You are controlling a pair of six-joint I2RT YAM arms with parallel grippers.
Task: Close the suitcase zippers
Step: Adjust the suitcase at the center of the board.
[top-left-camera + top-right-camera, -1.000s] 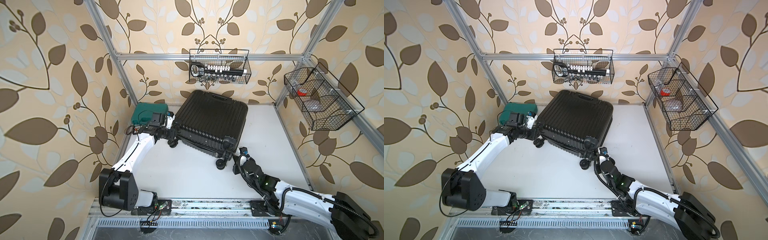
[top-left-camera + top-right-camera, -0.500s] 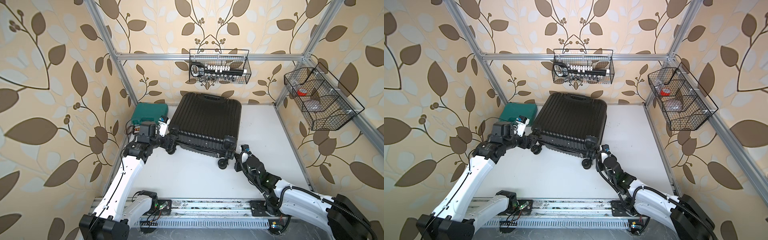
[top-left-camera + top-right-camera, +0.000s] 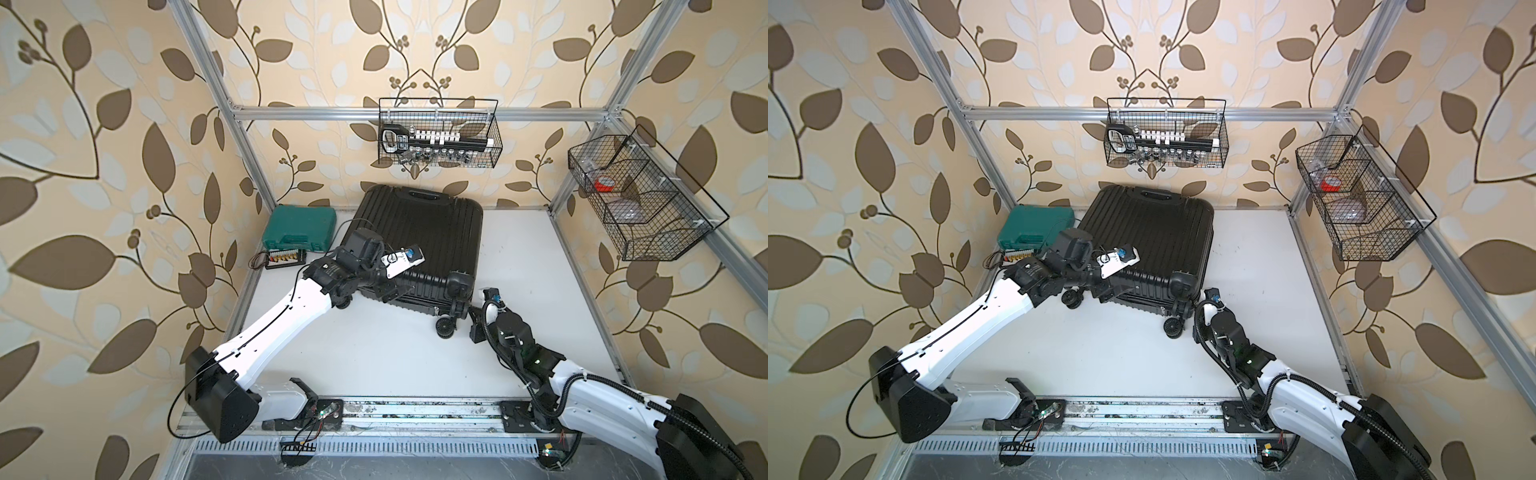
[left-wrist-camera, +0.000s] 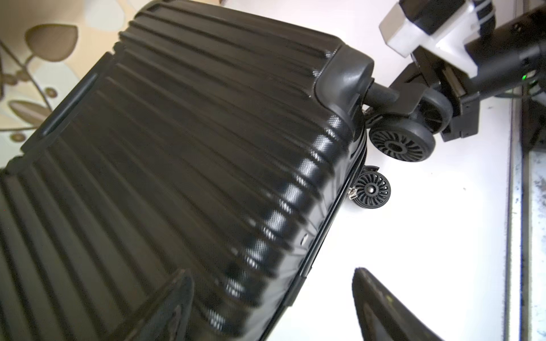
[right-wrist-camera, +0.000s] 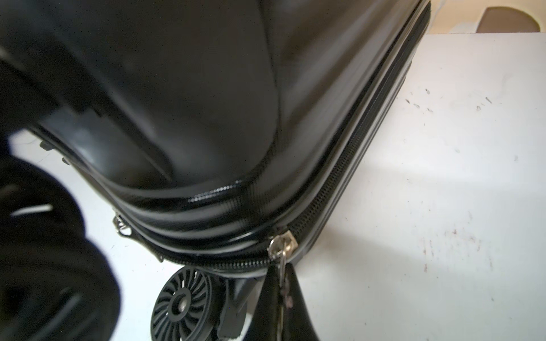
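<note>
White worktop (image 3: 374,353) is holding the suitcase (image 3: 419,232) flat, wheels (image 3: 444,330) pointing at its front edge. Left gripper (image 4: 269,277) is standing wide open; right gripper (image 5: 280,283) is pinching a zipper pull (image 5: 283,245).

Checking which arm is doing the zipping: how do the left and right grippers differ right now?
The left gripper stands open, holding nothing; the right gripper is shut on a zipper pull. The left gripper sits over the ribbed edge of the suitcase; the right gripper sits low at a corner seam beside a wheel. Both are at the wheel end.

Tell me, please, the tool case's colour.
The tool case is green, clearest in both top views.
</note>
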